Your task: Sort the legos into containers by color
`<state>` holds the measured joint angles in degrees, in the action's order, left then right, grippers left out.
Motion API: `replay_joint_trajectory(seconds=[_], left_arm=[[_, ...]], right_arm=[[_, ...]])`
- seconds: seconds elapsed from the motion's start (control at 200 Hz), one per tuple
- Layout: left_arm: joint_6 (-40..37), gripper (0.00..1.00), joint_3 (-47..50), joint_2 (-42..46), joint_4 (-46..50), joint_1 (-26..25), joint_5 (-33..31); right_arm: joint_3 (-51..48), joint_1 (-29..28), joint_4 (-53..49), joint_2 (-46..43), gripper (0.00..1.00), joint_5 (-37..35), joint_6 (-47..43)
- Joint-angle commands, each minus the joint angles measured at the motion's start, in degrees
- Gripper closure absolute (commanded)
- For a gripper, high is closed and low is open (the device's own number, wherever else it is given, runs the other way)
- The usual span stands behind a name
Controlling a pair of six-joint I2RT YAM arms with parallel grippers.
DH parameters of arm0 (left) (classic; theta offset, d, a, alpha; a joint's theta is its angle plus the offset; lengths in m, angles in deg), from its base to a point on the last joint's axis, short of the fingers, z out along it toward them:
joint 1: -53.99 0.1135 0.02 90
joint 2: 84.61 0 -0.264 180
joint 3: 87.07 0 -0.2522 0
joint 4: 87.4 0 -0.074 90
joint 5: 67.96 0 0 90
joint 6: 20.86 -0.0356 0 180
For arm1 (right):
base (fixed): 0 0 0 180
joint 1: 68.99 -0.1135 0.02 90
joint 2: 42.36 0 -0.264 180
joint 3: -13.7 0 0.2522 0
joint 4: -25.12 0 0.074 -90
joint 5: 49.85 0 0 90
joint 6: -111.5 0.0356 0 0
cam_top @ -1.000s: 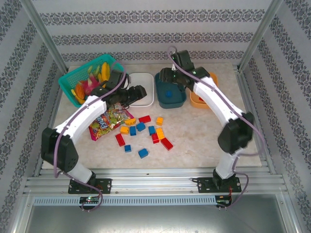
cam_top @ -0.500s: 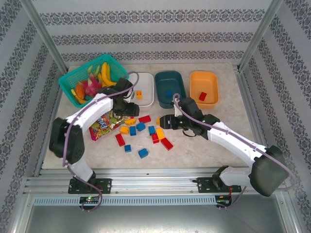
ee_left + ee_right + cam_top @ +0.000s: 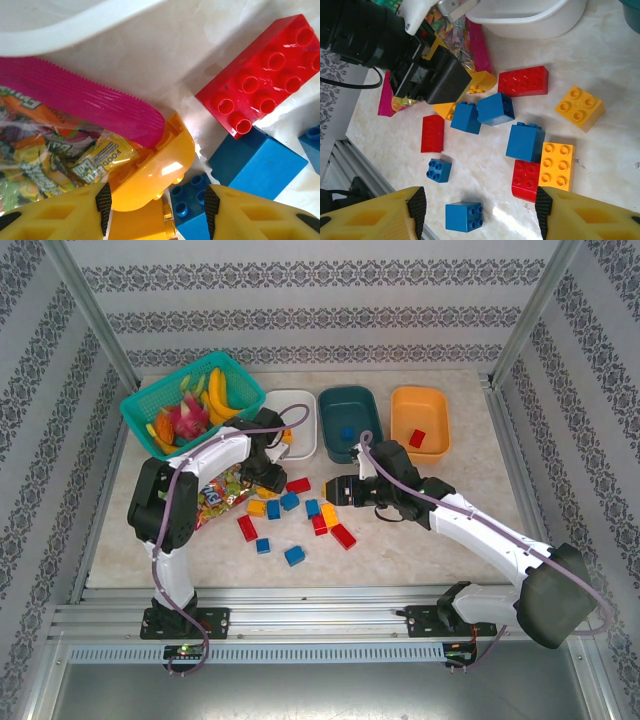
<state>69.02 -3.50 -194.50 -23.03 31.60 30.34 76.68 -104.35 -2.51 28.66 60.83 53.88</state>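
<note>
Red, blue and orange-yellow legos [image 3: 295, 515] lie scattered mid-table. My left gripper [image 3: 266, 475] is open and low over a rounded yellow brick [image 3: 155, 175] that is tucked under the candy bag's edge, with a small blue brick [image 3: 187, 202] beside it. My right gripper [image 3: 335, 490] hangs open above the pile, with a blue brick [image 3: 464, 216] and a red one [image 3: 526, 180] below its fingers. The white tub [image 3: 300, 405] holds an orange brick, the teal tub [image 3: 350, 400] a blue one, the orange tub [image 3: 420, 400] a red one.
A candy bag [image 3: 215, 492] lies left of the pile, touching the yellow brick. A teal mesh basket [image 3: 150, 405] of toy fruit stands at the back left. The two grippers are close together over the pile. Bare tabletop lies to the right.
Both arms came down from the tubs to the pile. In the last half second the left gripper edged right to the yellow brick; the right one barely moved.
</note>
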Motion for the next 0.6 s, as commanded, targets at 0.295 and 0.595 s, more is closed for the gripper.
replay_joint_trajectory(seconds=[0.295,0.595], left_arm=[[-2.7,0.54,-0.82,-3.55,0.72,-0.53,-0.79],[0.02,0.65,1.27,-2.8,-0.64,-1.96,-0.47]], right_arm=[[0.93,1.28,0.95,0.54,0.39,0.98,1.43],[1.14,1.52,1.0,2.0,0.38,0.85,1.59]])
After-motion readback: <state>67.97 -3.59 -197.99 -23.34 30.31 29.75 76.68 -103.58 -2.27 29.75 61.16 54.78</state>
